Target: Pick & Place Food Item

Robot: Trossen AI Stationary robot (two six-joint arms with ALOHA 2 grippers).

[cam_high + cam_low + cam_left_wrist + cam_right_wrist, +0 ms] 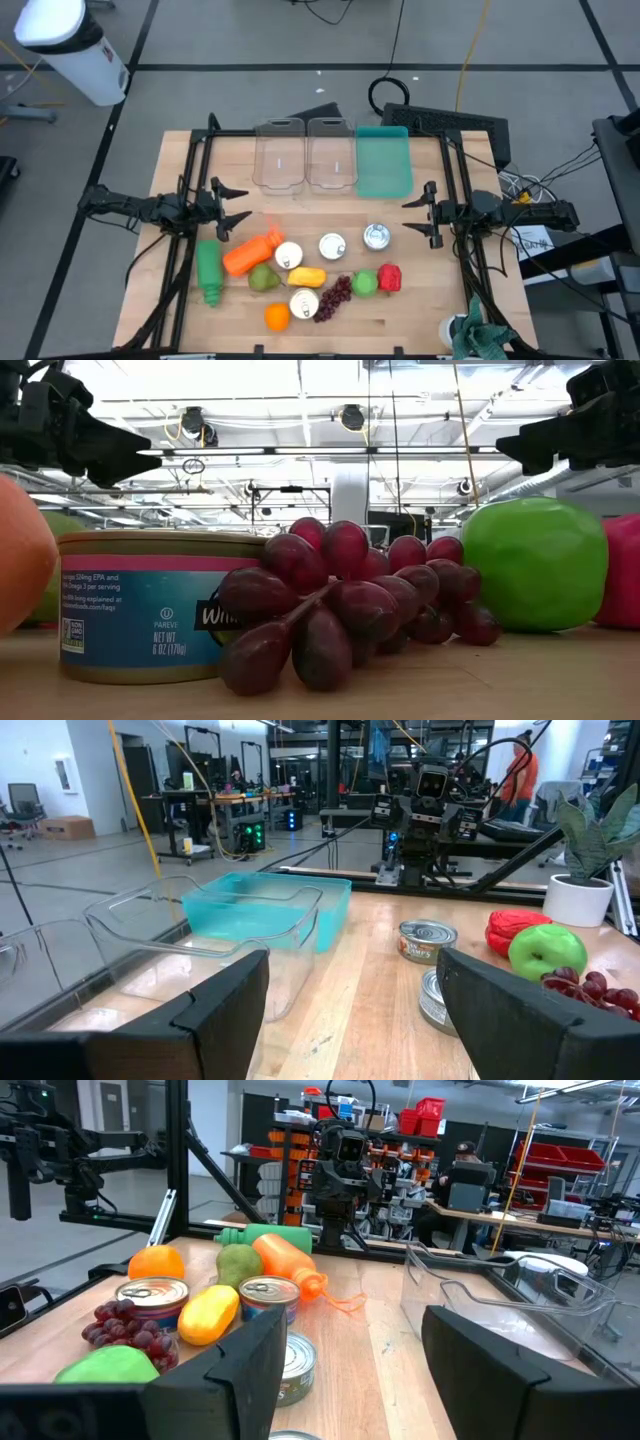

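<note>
A potted plant [478, 336] stands at the table's [420, 310] corner.

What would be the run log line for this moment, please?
left gripper: open, empty, above table | right gripper: open, empty | food items: untouched | bins: empty

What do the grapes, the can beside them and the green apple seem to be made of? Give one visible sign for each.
Grapes: probably moulded plastic, since the skins are glossy and uniform.
Can: metal, probably, with a printed paper or film label wrapped round it.
Green apple: likely plastic, being evenly bright green with a soft sheen and a blocky shape.
</note>
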